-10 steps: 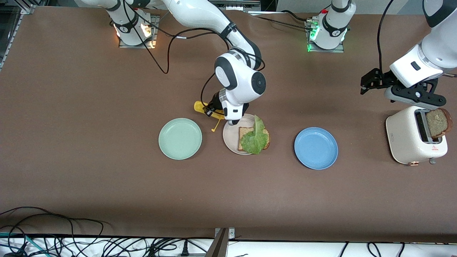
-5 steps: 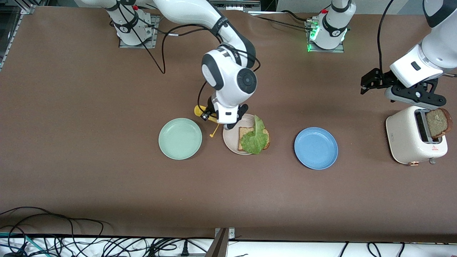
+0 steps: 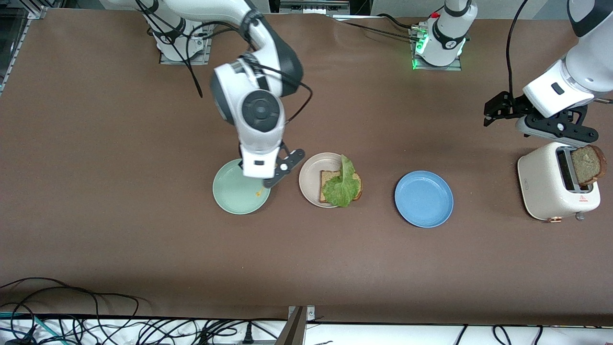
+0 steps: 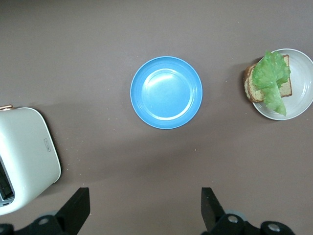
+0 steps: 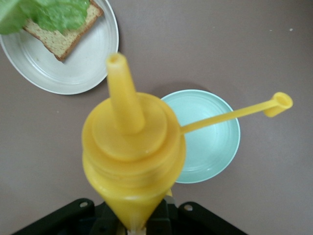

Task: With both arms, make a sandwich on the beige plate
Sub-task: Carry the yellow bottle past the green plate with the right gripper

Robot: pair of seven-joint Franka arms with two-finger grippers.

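On the brown table the beige plate sits in the middle of a row of three, between the mint-green plate toward the right arm's end and the blue plate toward the left arm's end. It carries one slice of brown bread with a ruffled lettuce leaf laid over it, the leaf overhanging the bread; no top slice is on yet. The second slice stands upright in the slot of the white toaster near the table's edge at the left arm's end. The right gripper is over the mint-green plate, clenched on a yellow squeeze bottle whose tethered cap hangs out to the side. The left gripper hangs over the table beside the toaster, its fingers spread wide and holding nothing. Judgement: the toasted slice is light, fairly stiff and crumbly, best pinched across its faces on the part that stands proud of the slot and lifted straight up. The lettuce is limp and slippery and may shift under a careless placement. The bottle is soft-walled, so a hard squeeze would discharge sauce.
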